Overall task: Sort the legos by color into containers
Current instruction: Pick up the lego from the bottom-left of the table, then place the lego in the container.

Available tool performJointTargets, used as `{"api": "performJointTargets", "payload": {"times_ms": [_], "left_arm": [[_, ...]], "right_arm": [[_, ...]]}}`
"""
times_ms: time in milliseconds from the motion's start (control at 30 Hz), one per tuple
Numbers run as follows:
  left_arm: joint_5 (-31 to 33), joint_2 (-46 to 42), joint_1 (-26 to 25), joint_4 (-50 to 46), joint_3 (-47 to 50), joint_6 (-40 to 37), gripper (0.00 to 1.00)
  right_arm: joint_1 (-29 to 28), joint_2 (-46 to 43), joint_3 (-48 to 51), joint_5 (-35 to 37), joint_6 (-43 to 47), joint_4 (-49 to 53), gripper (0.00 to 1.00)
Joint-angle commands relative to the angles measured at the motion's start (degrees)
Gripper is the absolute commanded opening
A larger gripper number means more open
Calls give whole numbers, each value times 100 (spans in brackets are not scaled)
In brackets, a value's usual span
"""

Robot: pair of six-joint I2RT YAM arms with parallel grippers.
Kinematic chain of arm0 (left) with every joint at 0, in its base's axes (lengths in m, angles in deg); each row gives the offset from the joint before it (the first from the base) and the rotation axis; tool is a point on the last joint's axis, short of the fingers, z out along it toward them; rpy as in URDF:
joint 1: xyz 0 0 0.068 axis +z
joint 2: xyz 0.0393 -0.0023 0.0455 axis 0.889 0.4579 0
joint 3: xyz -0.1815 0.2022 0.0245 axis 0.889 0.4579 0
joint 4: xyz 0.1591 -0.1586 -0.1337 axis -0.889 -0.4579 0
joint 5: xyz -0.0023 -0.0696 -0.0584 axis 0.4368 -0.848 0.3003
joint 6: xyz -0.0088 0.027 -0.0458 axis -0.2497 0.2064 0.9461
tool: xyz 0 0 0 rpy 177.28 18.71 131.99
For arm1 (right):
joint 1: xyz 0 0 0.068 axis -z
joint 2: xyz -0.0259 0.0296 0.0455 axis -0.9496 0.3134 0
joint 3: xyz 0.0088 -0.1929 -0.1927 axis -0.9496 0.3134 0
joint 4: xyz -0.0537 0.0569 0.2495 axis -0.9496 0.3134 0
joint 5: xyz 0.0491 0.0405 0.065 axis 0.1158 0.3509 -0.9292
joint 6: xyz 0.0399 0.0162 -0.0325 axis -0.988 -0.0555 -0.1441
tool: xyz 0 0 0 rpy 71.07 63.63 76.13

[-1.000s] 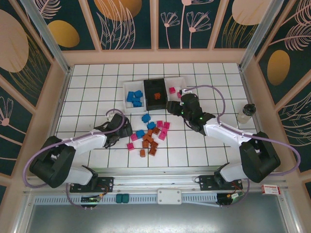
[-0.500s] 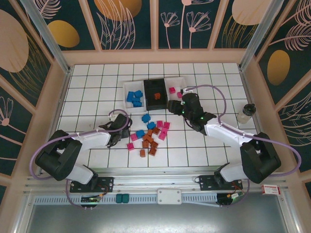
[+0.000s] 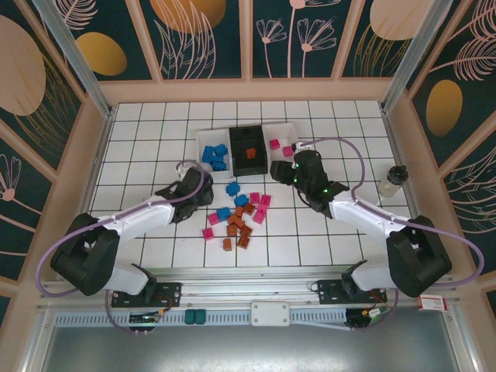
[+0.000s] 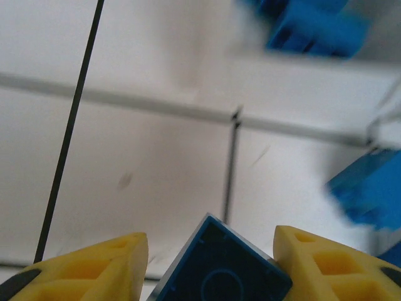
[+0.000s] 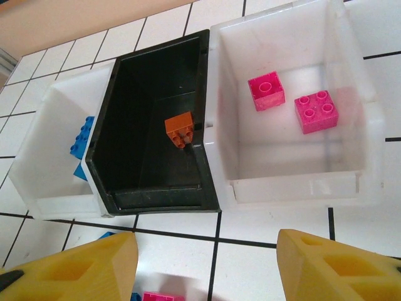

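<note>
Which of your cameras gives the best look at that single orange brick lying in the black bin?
The right wrist view: the orange brick appears large and sharp there, lying inside the black bin close to one side wall. The top external view shows it as a small orange speck in that bin.

Bright even light, soft shadows; left wrist view motion-blurred, held blue lego [image 4: 219, 269] near-sharp; right wrist view crisp.

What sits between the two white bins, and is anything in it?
The black bin stands between them, holding one orange-brown brick; the right wrist view shows this.
</note>
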Motion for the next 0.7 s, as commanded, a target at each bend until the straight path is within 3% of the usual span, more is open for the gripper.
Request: {"api": "performJointTargets", "payload": {"times_ms": [0, 367, 533, 667], "left_arm": [[182, 330, 114, -81, -861, -278, 42], [256, 2646, 568, -382, -3304, -608, 42], [126, 2802, 577, -505, -3908, -610, 72], [-195, 2251, 577, -372, -3785, -559, 90]], "right_arm": [[36, -197, 176, -79, -139, -149, 61], [-49, -467, 527, -344, -92, -43, 61], [-295, -426, 649, -449, -40, 22, 62], [-558, -306, 845, -449, -238, 78, 62]]}}
